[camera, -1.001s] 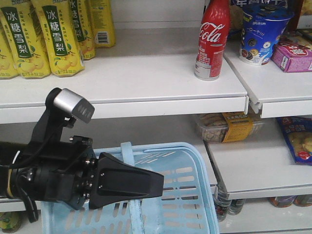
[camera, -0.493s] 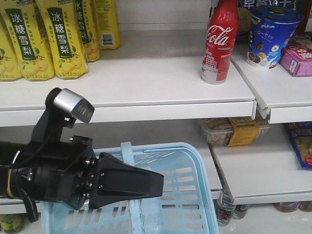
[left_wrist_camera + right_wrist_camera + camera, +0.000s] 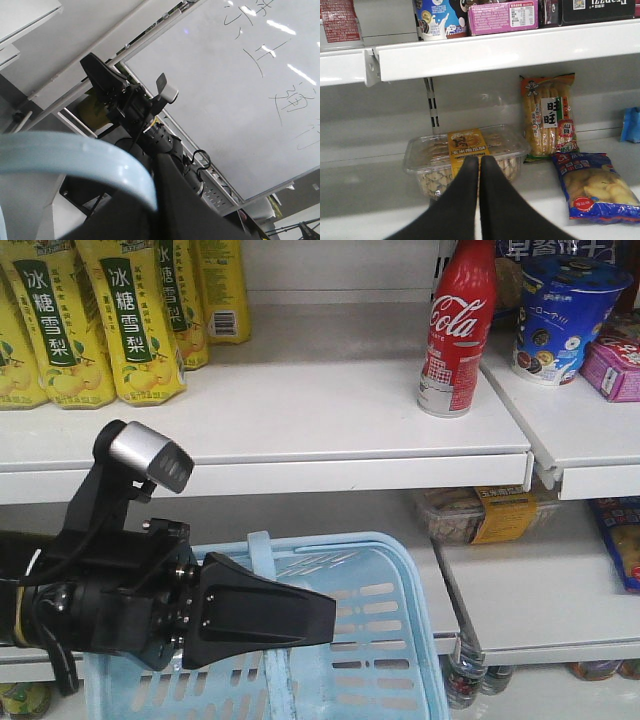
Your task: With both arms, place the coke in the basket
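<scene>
Left gripper was clamped shut on the hinged light blue plastic handle of the rectangular light blue slotted plastic basket hanging directly under it. I read this as a carry grip, presenting the open top below the shelf edge. Right gripper was pinched closed on nothing, tips touching, aimed at a clear plastic snack tray with a yellow label just ahead on the lower white shelf. The red Coca-Cola bottle with a silver base stood upright on the upper white shelf, up and right of the left gripper, well apart, untouched. Pick not started. The right jaws would need to open and rise first.
</scene>
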Tool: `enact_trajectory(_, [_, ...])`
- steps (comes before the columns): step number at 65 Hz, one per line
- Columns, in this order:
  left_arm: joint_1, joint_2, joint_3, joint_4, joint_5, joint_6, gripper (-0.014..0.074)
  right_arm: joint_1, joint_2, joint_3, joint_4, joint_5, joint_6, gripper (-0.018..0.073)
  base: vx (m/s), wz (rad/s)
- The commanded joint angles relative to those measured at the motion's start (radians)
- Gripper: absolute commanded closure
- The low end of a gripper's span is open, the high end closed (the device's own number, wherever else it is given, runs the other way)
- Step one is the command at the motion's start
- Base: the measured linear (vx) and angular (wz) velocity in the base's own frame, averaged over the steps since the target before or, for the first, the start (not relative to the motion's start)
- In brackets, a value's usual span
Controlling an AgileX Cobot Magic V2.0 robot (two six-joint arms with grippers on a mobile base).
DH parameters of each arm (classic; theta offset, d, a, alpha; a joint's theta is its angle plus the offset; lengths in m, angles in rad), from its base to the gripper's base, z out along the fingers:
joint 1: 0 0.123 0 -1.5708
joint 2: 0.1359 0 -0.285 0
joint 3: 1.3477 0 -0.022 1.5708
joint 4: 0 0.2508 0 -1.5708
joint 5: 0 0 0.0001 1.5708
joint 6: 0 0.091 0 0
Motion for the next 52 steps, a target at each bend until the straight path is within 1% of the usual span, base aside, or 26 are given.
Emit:
enact_trajectory(1, [-0.007,-0.026,-0.028,-0.087,-0.11,0.005,0.0602,-0.005,-0.012,0.007,-0.006,-0.068,-0.007,0.0564,0.01,0.01])
enact_trajectory(36, [-0.007,-0.026,-0.028,-0.087,-0.11,0.005,0.0602,-0.005,-0.012,0.007,-0.006,-0.068,-0.007,0.0564,0.0,0.0])
enact_trajectory(43, [-0.007,-0.026,-0.028,-0.087,-0.11,0.005,0.0602,-0.005,-0.012,0.007,-0.005,-0.099,-0.005,0.0564,0.0,0.0])
enact_trajectory(48, [-0.007,-0.026,-0.028,-0.087,-0.11,0.005,0.0602,-0.005,-0.012,0.007,0.044,-0.149,0.036,0.0564,0.0,0.0])
enact_trajectory(52, [-0.007,-0.026,-0.028,-0.087,-0.11,0.005,0.0602,-0.005,-0.012,0.007,0.123,-0.216,0.111,0.0564,0.0,0.0])
